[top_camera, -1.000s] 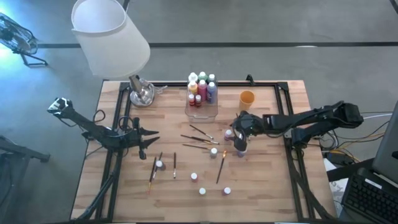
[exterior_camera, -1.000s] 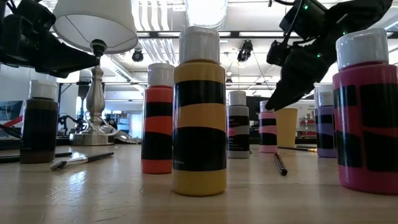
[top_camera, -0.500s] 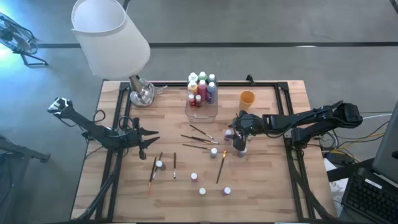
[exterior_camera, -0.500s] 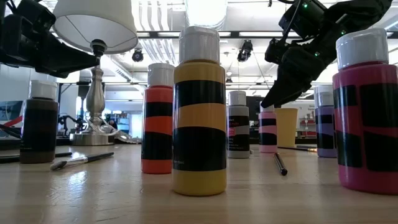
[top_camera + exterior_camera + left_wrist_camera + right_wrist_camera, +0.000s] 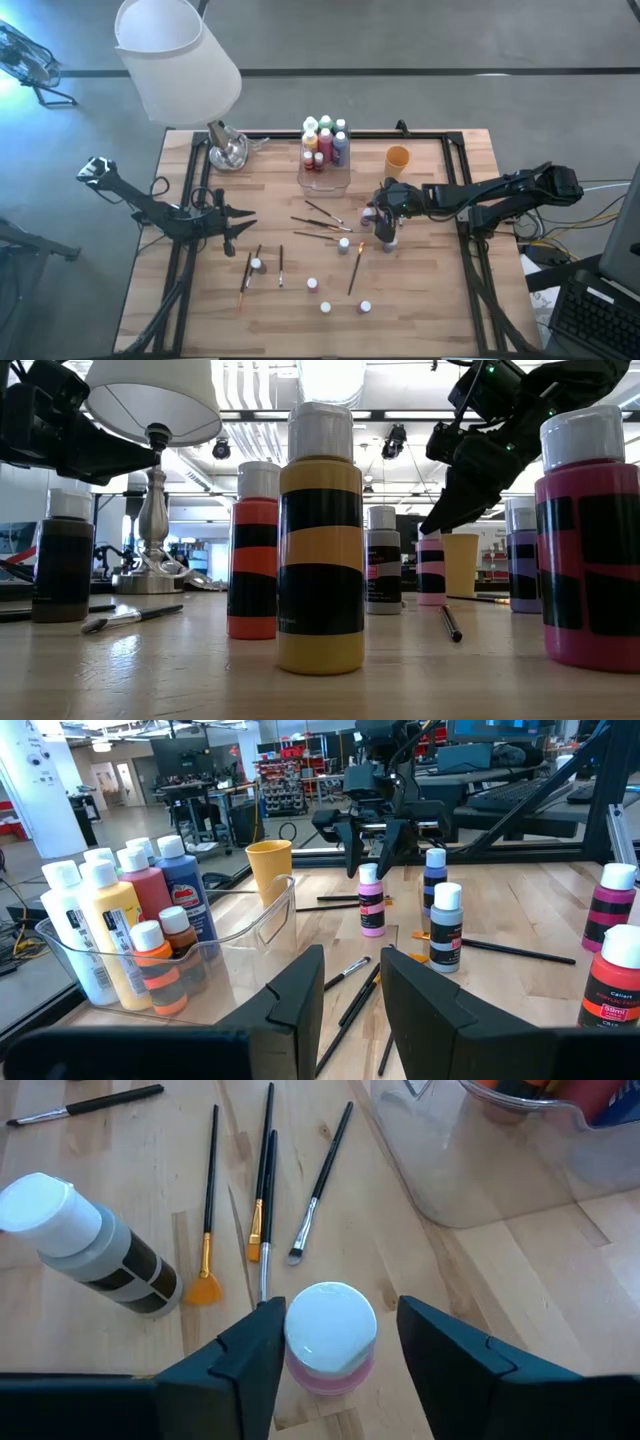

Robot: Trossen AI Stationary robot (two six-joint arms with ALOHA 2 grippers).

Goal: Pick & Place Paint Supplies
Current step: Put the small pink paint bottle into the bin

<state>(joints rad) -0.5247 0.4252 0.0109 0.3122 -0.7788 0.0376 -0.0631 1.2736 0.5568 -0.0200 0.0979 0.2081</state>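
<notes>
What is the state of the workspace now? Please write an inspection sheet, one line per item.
Surface: wooden table, dry, no spills seen.
Job's things: several paint bottles stand in the clear box; a pink bottle and other loose bottles stand on the table; paintbrushes lie scattered near the middle.
Clutter: orange cup beside the box; lamp at the far left corner.
Grippers: right hand is open, one finger on each side of the pink bottle's cap, a gap visible on one side; left hand is open and holds nothing, at the table's left edge.
Cables: wires by the right arm's base, off the table.
Surroundings: grey floor; no person seen.
</notes>
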